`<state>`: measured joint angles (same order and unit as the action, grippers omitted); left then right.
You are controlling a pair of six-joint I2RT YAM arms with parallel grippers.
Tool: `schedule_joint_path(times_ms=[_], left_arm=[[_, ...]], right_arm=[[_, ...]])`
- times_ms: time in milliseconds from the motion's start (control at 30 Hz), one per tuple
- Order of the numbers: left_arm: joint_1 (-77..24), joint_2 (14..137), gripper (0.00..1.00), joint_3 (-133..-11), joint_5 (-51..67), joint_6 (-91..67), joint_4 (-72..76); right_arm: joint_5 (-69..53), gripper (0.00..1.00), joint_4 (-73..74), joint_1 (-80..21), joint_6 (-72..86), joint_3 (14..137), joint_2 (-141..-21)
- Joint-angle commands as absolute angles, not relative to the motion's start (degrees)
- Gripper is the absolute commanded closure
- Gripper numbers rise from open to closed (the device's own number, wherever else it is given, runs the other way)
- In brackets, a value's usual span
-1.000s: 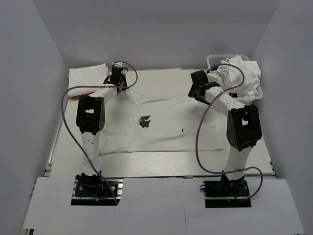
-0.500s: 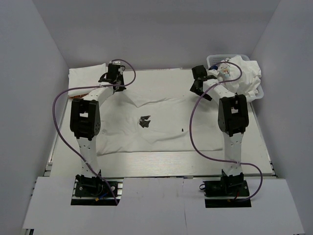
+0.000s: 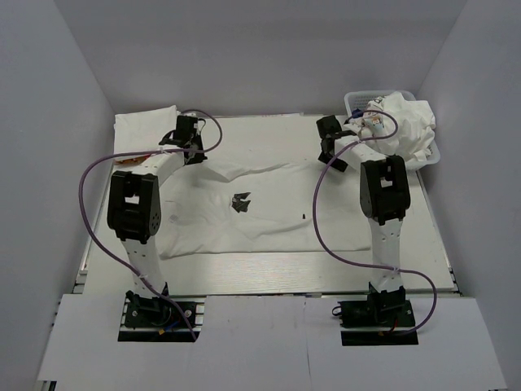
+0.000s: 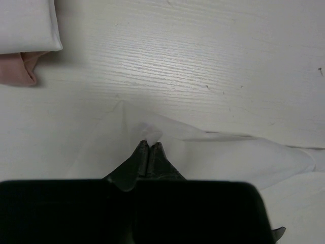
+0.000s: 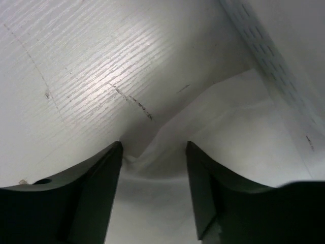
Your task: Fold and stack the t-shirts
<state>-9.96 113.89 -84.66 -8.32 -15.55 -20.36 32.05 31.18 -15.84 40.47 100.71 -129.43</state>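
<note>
The jaws of the left gripper [image 4: 148, 147] are pressed together on a small peak of white cloth. This is a corner of the printed white t-shirt [image 3: 260, 208], raised a little from the counter [image 4: 213, 61]. The jaws of the right gripper [image 5: 153, 148] stand wide apart, and a raised fold of the same shirt's edge lies between them, not yet pinched.

In the top view the shirt lies spread in the middle of the frame, with the black print visible and one gripper at each upper corner. In the upper left is a stack of folded shirts [image 3: 140, 126] with a pink cloth [image 4: 18, 71] under it. In the upper right the lattice basket [image 3: 356, 99] holds a heap of white shirts [image 3: 407, 126].

I judge the step is to take both far corners for the first fold. The right jaws should close only when the fold sits deep between them, because a shallow grip may slip. Then both arms should lift together at the same height, so that the cloth does not twist.
</note>
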Motion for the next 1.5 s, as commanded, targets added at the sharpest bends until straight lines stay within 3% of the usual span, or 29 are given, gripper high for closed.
schedule_joint_path(times_ms=[0, 67, 133, 300, 1000, 1200, 1467], left_arm=[[-9.67, 108.72, 1.00, -84.72, -8.61, -16.26, -20.12], [-9.67, 108.11, 1.00, -84.73, -8.61, -16.26, -20.65], [-10.20, 107.24, 1.00, -84.03, -9.23, -17.48, -20.65], [-10.20, 102.23, 1.00, -78.93, -11.24, -20.65, -21.26], [-10.72, 67.60, 1.00, -45.62, -11.07, -41.39, -26.45], [-10.72, 56.27, 1.00, -39.38, -6.16, -42.71, -30.05], [-11.25, 53.44, 0.97, -30.94, 4.47, -43.32, -32.07]], right_arm=[[33.31, 0.43, 32.43, -15.64, 41.75, 97.91, -127.44], [34.01, 0.54, 32.52, -15.73, 42.01, 97.65, -126.74], [35.32, 0.73, 32.17, -15.82, 41.58, 96.68, -125.77], [36.12, 1.00, 32.08, -15.91, 39.91, 96.15, -123.67], [39.99, 1.00, 23.03, -20.83, 37.62, 70.23, -99.68], [39.99, 1.00, 20.92, -20.65, 37.62, 64.96, -95.54], [37.79, 0.99, 21.88, -20.39, 41.03, 60.57, -95.45]])
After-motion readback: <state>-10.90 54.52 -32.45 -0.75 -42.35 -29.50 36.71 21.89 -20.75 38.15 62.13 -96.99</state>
